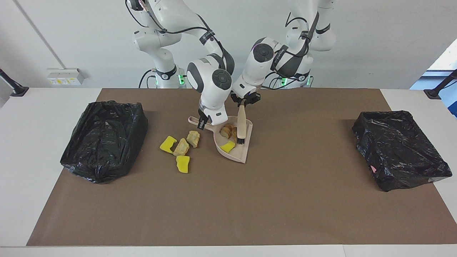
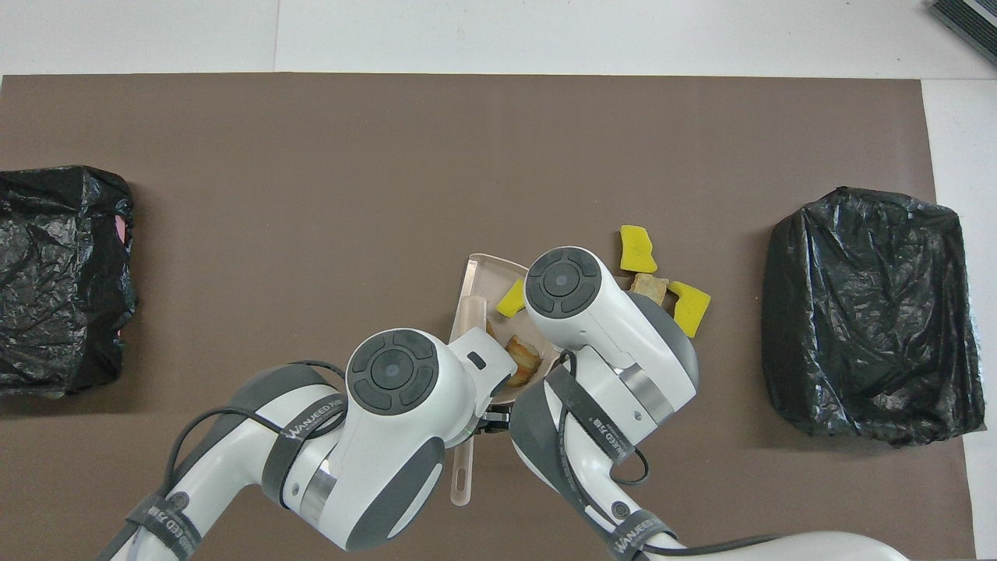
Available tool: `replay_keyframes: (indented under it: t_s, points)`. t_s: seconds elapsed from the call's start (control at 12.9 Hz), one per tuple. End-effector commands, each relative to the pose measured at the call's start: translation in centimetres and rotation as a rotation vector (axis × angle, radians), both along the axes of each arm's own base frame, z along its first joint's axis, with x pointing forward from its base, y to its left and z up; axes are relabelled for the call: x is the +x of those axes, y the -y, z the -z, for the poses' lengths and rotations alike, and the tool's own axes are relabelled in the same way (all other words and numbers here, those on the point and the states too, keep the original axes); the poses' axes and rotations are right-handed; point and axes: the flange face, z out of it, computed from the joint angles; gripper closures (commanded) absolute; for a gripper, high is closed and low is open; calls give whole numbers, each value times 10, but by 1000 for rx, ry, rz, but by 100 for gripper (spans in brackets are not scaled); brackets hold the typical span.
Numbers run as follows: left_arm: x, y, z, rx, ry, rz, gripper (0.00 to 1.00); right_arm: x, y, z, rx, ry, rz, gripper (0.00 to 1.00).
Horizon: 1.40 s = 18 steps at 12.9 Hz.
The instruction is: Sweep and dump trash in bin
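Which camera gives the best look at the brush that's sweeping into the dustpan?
The facing view. There the whole brush shows, from the handle shut in the left hand down to its black bristles inside the dustpan. In the overhead view the left arm covers most of it; only parts of the beige handle show.

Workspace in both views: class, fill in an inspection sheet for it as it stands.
Surface: brown mat over a white table.
Job's things: three trash pieces in the dustpan; four trash pieces on the mat beside it; two black-lined bins at the table's ends.
Clutter: nothing seen.
Grippers: left gripper shut on the brush; right gripper shut on the dustpan's handle.
Cables: black, along both arms.
Surroundings: white wall, wall sockets.
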Motion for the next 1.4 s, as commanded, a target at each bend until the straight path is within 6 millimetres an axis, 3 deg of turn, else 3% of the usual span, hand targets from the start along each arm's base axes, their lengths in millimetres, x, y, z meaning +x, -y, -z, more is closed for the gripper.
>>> replay_keyframes:
  t_s: [0.0,0.31,0.47,0.7,1.01,1.16,1.32]
  points:
    - [-7,-10,-12,30,-26,19,100,0,4,-5,-7,4,46,100]
    - [-35,-24,-11,140,-73,-55,100,9,17,-18,24,7,95,100]
    - [-51,-30,-6,169,-54,-99,100,14,32,-38,44,34,129,100]
    - [-101,-40,13,191,67,-119,100,25,75,-72,76,60,190,100]
    - [-149,-17,39,223,113,-91,100,44,133,-111,103,69,284,100]
    - [-164,-10,52,206,129,-106,100,53,177,-127,102,50,314,100]
    - [-173,-1,52,156,104,-108,100,55,227,-140,112,46,337,100]
